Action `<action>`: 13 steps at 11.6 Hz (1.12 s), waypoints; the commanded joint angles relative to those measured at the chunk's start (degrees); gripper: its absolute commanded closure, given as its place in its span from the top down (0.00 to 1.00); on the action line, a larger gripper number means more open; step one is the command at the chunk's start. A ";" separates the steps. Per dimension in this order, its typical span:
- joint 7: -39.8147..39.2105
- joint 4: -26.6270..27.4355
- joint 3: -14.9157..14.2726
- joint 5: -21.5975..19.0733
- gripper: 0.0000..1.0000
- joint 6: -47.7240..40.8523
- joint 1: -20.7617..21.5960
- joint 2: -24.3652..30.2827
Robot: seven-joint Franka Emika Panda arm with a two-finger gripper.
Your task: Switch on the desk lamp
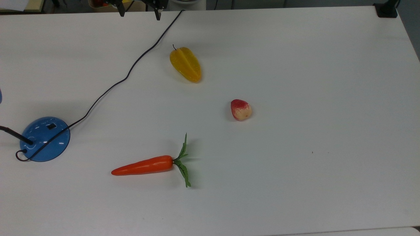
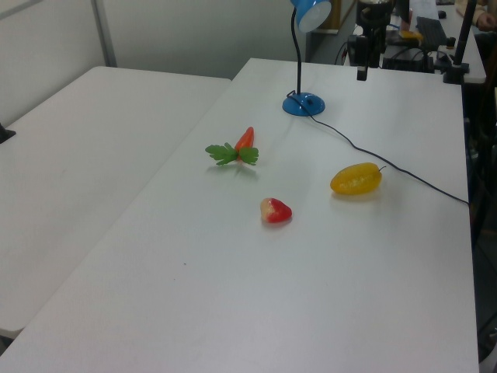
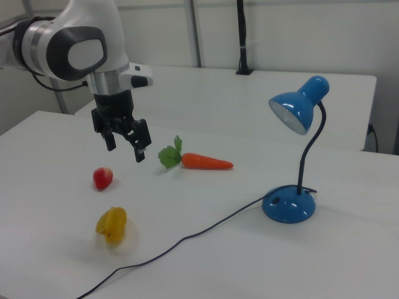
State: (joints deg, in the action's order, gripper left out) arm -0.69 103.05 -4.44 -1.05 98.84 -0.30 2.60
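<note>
Right view — desk lamp (image 3: 293,156) shade; hand (image 3: 126,148) spread, aloft.

a lab or office: plain white tables (image 2: 93,155), partition walls (image 3: 262,31), a robot arm (image 3: 75,50) over toy produce.

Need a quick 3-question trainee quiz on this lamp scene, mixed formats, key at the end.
1. True or false: the gripper is touching the desk lamp.
2. In the top view, which lies nearest the lamp base: A) carrot B) star fruit C) peach?
3. What colour is the lamp's switch?

Key: 1 false, it hangs open above the table, apart from the lamp. 2 A. 3 black.
</note>
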 commanded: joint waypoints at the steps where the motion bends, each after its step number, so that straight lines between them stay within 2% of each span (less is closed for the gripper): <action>1: -1.24 -0.13 0.58 -0.26 1.00 -2.16 -0.67 0.91; 5: -0.98 -0.13 0.58 -0.26 1.00 -2.07 -0.58 0.74; 6: -1.15 -0.04 0.58 -0.26 0.91 -2.07 -0.58 0.65; 8: -1.07 -0.04 0.58 -0.26 0.66 -1.81 -0.58 0.65; 12: -0.28 -0.04 0.58 -0.35 0.07 -1.46 -0.58 0.39; 13: -0.19 -0.04 0.58 -0.35 0.00 -1.46 -0.58 0.39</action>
State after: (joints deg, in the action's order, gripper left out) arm -0.74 103.05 -4.44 -1.06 98.84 -0.30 2.59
